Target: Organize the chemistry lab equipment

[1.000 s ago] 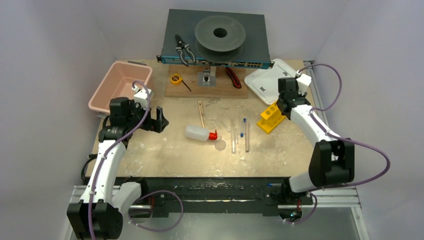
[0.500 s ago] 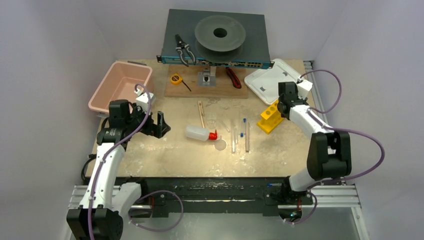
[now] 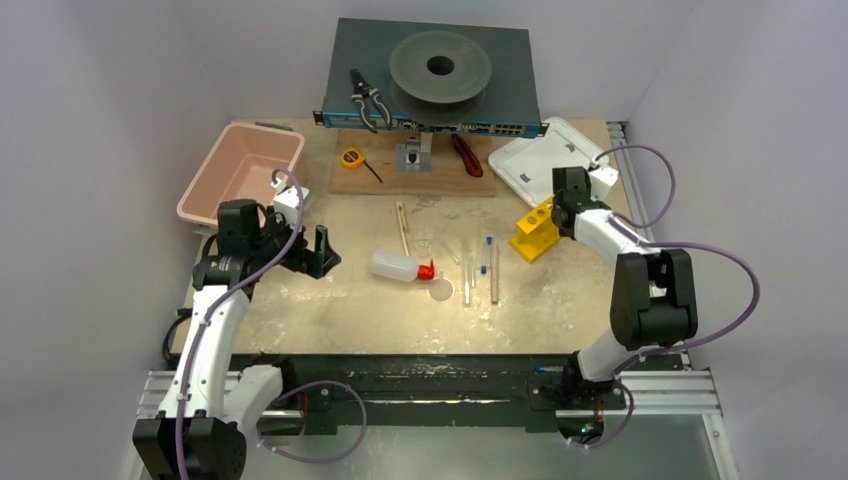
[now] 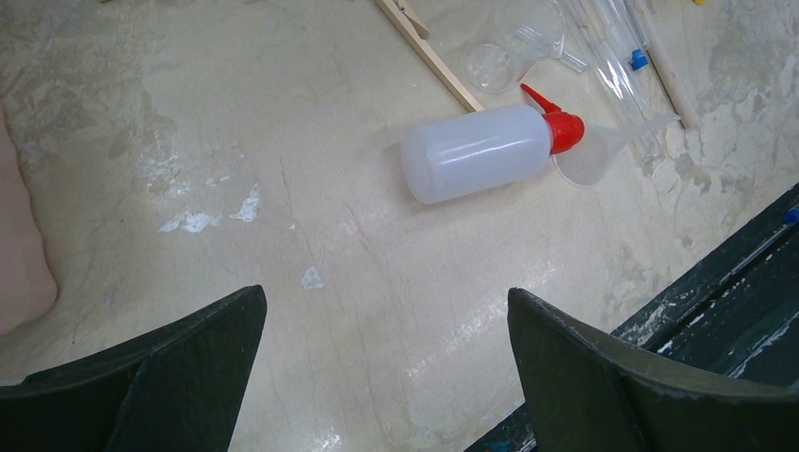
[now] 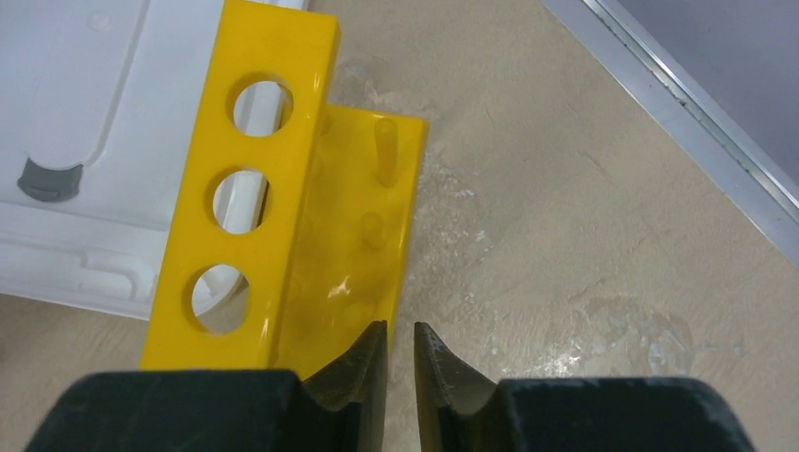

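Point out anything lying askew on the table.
The squeeze bottle lies on its side mid-table, with tubes and wooden sticks scattered loose beside it. The yellow rack holds none.

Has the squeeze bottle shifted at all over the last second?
No. The squeeze bottle lies in the same spot on its side, at the near end of the wooden stick, red cap pointing right.

open: table [image 4: 311, 217] before squeeze bottle [image 4: 476, 153] | crowding: wooden stick [image 4: 429, 58], funnel [image 4: 612, 141]
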You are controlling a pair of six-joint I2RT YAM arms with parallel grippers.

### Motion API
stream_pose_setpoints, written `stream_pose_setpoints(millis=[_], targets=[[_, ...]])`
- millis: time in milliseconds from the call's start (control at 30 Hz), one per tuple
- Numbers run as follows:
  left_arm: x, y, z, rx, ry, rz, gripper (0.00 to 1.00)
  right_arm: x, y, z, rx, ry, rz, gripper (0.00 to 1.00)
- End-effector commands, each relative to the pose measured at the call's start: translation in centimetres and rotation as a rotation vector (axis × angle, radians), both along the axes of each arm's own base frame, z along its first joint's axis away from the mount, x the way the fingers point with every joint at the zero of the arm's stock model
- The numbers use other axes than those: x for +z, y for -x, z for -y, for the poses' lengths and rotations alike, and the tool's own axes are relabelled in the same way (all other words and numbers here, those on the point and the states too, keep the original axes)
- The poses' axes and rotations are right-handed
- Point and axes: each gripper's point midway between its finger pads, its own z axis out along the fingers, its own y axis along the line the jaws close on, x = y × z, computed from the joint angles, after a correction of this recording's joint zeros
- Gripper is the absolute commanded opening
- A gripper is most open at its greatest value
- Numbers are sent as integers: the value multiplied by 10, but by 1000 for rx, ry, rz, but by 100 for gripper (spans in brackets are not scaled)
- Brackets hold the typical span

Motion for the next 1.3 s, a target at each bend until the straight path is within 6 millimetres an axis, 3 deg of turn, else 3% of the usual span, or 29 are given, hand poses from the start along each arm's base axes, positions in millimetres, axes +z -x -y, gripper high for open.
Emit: stream_pose_setpoints(millis=[0,133,300,433,567,667,767,933,1100,1267], targets=[[17,-4,2,-38,0,65,100,11,0,-16,1,-112,103,12],[16,-5,1,-32,-7,68,100,3,10,-48,62,-181,119,12],[15,-8,-3,-22,-33,78,100,7,22,-94,147,-204,120,13],[11,-7,-6,-21,-56,84,100,21,31,-109,186,-252,170,15],[9,-7,-8,-20,-66,80,100,55,31,-101,198,-201,230,23],[9,-7,-8,-15,-61,75,100,93,14,-86,190,-105,306,39],[10,-7,-7,-14,-53,70,100,112,-12,-69,173,-53,306,50],[7,-6,-6,-8,-46,56,100,87,-42,-50,159,-108,291,56],[-1,-1,-6,-20,-50,34,100,75,-62,-29,113,-134,302,57],[-2,0,-5,-25,-51,31,100,79,-80,-13,46,-114,294,67]])
